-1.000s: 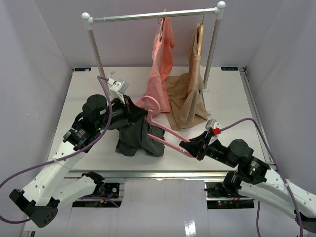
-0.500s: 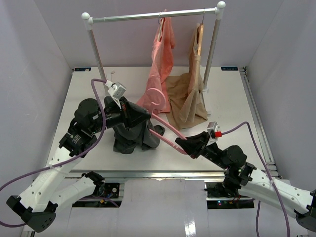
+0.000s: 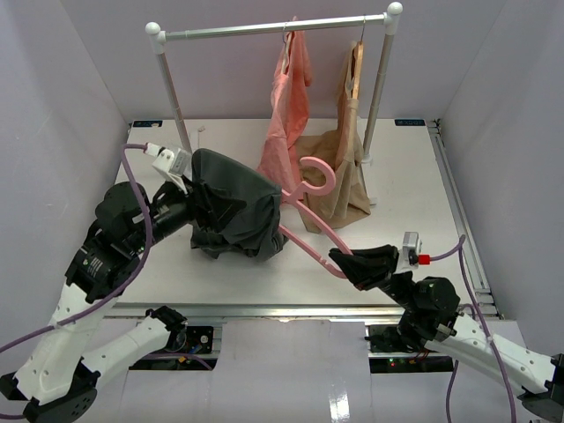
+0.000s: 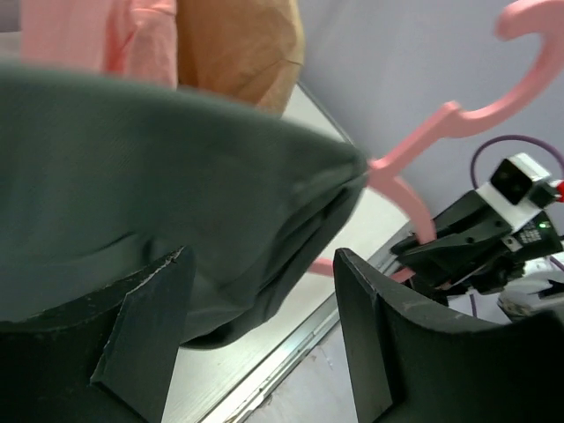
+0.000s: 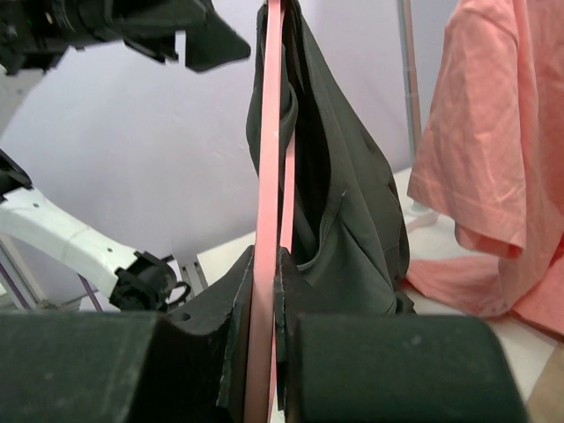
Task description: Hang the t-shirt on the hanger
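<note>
Centre-left in the overhead view, the t-shirt (image 3: 233, 207) looks limp and light. Your left gripper (image 4: 260, 264) gapes wide. Your right gripper (image 5: 264, 264) clamps the stiff pink hanger (image 5: 267, 132). Take the shirt by 1 hem edge.

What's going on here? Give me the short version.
The right pincer is shut on one end of the pink hanger and holds it tilted up above the table. The dark grey t-shirt is bunched over the hanger's far arm, while the near arm is bare. The left pincer stands open beside the fabric and grips nothing.
</note>
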Robot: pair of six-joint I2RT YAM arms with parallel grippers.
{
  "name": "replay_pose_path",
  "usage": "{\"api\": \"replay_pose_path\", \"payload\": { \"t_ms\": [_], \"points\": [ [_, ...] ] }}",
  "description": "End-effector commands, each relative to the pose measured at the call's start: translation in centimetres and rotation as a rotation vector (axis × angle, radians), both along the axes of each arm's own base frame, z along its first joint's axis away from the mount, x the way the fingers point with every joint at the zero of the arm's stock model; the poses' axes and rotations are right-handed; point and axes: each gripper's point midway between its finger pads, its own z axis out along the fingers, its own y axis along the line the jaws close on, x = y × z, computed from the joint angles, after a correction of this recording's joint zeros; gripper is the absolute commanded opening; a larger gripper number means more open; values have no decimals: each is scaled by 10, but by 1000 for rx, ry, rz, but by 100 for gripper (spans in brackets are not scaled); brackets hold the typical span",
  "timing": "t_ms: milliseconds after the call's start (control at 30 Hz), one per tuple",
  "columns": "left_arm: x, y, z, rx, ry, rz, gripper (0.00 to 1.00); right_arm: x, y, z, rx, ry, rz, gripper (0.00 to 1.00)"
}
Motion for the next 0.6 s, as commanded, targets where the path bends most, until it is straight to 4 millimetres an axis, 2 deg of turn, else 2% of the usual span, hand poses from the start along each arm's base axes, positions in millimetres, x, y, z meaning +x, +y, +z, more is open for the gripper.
{"api": "replay_pose_path", "payload": {
  "t_ms": [0,100,167,233,367,400,567],
  "points": [
    [3,31,-38,98,49,150,74,-19,-33,56,207,-125,-5,8],
    [3,37,-55,124,55,170,77,-19,-41,62,222,-125,-25,8],
    [3,33,-60,124,51,150,77,-17,-39,61,203,-116,-32,8],
    [1,26,-59,103,42,111,78,-18,-37,63,191,-117,-20,8],
    [-8,-4,-60,34,23,-56,78,-20,-28,60,162,-117,11,8],
    [-7,-6,-57,20,19,-59,78,-19,-26,59,157,-115,12,8],
    [-2,-15,-70,16,67,-76,76,-14,-15,50,121,-83,19,8]
  ]
}}
